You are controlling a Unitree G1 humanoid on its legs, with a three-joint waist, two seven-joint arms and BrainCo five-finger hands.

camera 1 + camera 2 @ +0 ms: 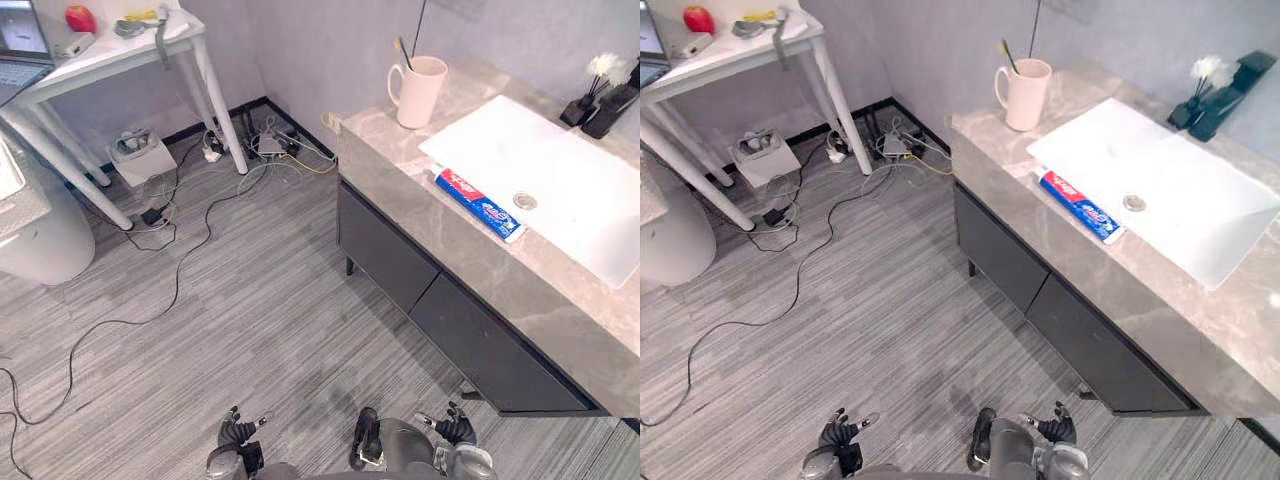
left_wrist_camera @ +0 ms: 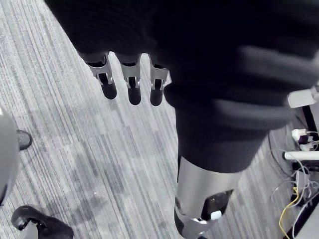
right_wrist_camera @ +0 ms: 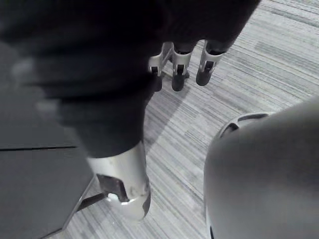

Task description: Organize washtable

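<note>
Marble tabletop (image 1: pixel 392 160), grey, on a cabinet with dark drawer fronts (image 1: pixel 400 270). A white sink (image 1: pixel 570 190) is set into it, with its drain (image 1: pixel 525 200) close to the front rim.

Toothpaste (image 1: pixel 478 204): blue, red and white tube. It lies flat on the marble tabletop, along the sink's front rim and touching it, just beside the drain.

Mug (image 1: pixel 420 92): pale and upright, at the far left corner of the marble tabletop, well apart from the toothpaste. Its handle is on its left side.

Toothbrush (image 1: pixel 402 50): stands in the mug, leaning left.

Holder (image 1: pixel 1192 108): dark, with white-tipped sticks, behind the sink near the middle of its back edge, next to a dark tap (image 1: pixel 1228 92).

Left hand (image 1: pixel 238 432): low over the floor, left of the cabinet and well apart from it. Its fingers (image 2: pixel 133 87) are relaxed and hold nothing.

Right hand (image 1: pixel 456 430): low by the cabinet's near corner. Its fingers (image 3: pixel 205 69) are loose and hold nothing.

Floor (image 1: pixel 260 330): grey striped carpet. Cables (image 1: pixel 180 250) trail across it to a tangle by the wall, and a white box (image 1: pixel 140 160) stands nearby.

White tabletop (image 1: pixel 120 50): at the far left, carrying a red object (image 1: pixel 80 18) and a laptop (image 1: pixel 20 45).
</note>
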